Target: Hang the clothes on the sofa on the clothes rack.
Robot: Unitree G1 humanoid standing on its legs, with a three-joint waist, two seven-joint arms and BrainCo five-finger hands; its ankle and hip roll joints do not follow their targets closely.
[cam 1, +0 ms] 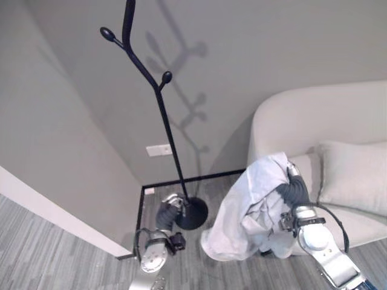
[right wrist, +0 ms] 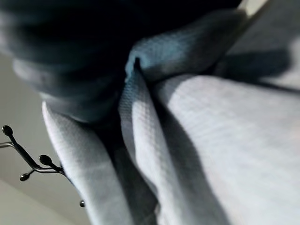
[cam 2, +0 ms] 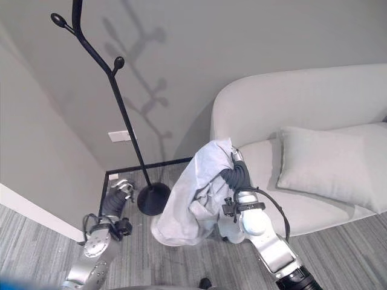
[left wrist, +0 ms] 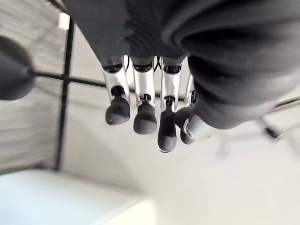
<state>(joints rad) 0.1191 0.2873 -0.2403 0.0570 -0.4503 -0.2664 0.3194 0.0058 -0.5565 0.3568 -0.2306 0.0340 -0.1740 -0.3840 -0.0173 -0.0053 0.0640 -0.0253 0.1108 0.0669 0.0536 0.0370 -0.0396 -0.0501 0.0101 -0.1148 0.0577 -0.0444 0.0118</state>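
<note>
Floor (cam 1: 72,241) is grey wood-look planks, walls plain grey, with a white outlet plate (cam 1: 159,150) low down, no writing I can make out. From the head cameras, the black clothes rack (cam 1: 164,124) stands in the corner on its round base, and the cream sofa (cam 1: 314,121) with a pale cushion (cam 2: 329,166) sits off to my right. My right hand (cam 1: 294,181) is up in front of the sofa with the white shirt (cam 1: 254,208) draped over it, clear of the seat; fingers are buried in the cloth, so can't tell how they sit. My left hand (cam 1: 171,205) hangs low beside the rack's base.

Left wrist cam: left hand's fingers (left wrist: 145,110) are curled nearly closed, holding nothing, floor and rack pole behind them.

Right wrist cam: shirt folds (right wrist: 187,140) up close, plus the rack's knobbed branches (right wrist: 28,161) off to one side.
</note>
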